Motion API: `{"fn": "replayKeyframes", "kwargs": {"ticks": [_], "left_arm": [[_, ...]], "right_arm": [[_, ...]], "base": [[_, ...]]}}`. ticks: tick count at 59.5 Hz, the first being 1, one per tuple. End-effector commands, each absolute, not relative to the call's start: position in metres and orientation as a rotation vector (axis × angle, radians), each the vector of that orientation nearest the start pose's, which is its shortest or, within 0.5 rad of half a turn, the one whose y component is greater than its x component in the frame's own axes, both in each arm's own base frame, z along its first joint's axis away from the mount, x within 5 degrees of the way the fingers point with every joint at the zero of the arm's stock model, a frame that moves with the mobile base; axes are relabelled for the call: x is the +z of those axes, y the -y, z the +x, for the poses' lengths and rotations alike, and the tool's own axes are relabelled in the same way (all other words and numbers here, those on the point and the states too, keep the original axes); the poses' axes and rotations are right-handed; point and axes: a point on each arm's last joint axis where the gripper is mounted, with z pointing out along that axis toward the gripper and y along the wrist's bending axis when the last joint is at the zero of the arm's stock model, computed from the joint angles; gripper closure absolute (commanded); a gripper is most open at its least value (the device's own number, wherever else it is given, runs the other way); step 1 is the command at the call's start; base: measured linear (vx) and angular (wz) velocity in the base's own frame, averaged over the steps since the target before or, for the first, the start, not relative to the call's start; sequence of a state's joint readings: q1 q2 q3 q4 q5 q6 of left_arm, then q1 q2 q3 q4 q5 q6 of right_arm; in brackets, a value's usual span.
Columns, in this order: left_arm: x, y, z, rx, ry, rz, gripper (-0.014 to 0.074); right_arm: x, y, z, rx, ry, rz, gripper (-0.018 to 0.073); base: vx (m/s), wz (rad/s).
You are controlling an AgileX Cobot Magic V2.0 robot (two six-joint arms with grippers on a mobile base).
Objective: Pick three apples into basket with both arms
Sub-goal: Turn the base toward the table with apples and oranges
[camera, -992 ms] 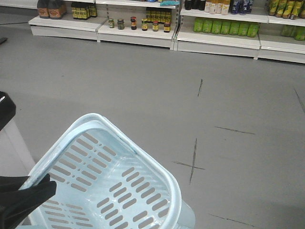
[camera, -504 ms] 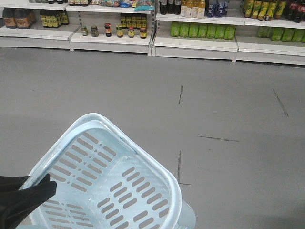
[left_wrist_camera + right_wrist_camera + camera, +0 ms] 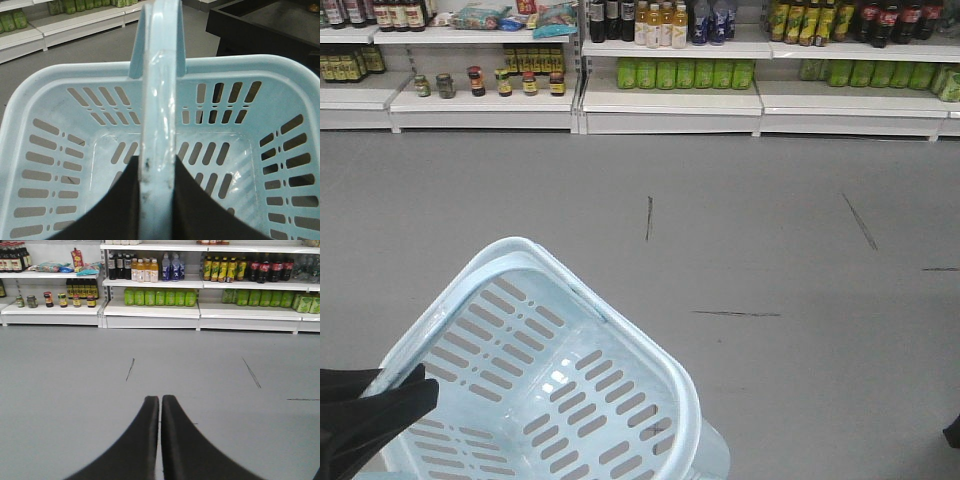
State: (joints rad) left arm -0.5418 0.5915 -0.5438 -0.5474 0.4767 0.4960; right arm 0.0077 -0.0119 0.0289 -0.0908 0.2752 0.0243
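**Fingers: left pair (image 3: 120, 200) clamped on the basket handle, right pair (image 3: 142, 440) pressed together on nothing**

Left gripper (image 3: 158, 172) pinches the handle (image 3: 160, 90) from both sides, near its middle. Basket (image 3: 50, 90) hangs under it, tilted in the front view, low at frame left above the floor (image 3: 770, 250). Right gripper (image 3: 160, 405) is free, tips touching, aimed at floor and shelves (image 3: 155, 310).

Handling, my read:
- Basket: thin slotted plastic, so light and a bit flexy. No fruit visible inside.
- Handle: hinged, so the basket can swing. The glossy loop could slide in the pads once loaded. Centre of the handle is the right hold; the rim is second choice.
- Apples: firm, round and smooth, so likely to roll, and to bruise if dropped. Take across the widest part and release low in the basket.

Counts:
- Dark stand (image 3: 270, 25) beyond the basket: 1, contents hidden.
- Basket: 1. Handle: 1.
- Grippers: 2, one busy, one free.
- Apples in view: 0. None in the basket, none on the visible floor.
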Motion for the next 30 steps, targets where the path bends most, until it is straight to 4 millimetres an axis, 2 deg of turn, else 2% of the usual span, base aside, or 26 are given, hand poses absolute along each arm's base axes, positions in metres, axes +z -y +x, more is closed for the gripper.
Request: {"fn": "replayKeyframes", "kwargs": {"ticks": [1, 30], "left_arm": [[0.3289, 0.0793, 0.0944, -0.612, -1.771, 0.593, 0.0602], [0.3289, 0.0793, 0.0944, -0.612, -1.771, 0.593, 0.0602]], "right_arm": [[0.1821, 0.0014, 0.0556, -0.068, -1.704, -0.055, 0.0551], [0.1821, 0.0014, 0.0556, -0.068, -1.704, -0.055, 0.0551]], "base": [[0.3, -0.25], [0.27, -0.33]]}}
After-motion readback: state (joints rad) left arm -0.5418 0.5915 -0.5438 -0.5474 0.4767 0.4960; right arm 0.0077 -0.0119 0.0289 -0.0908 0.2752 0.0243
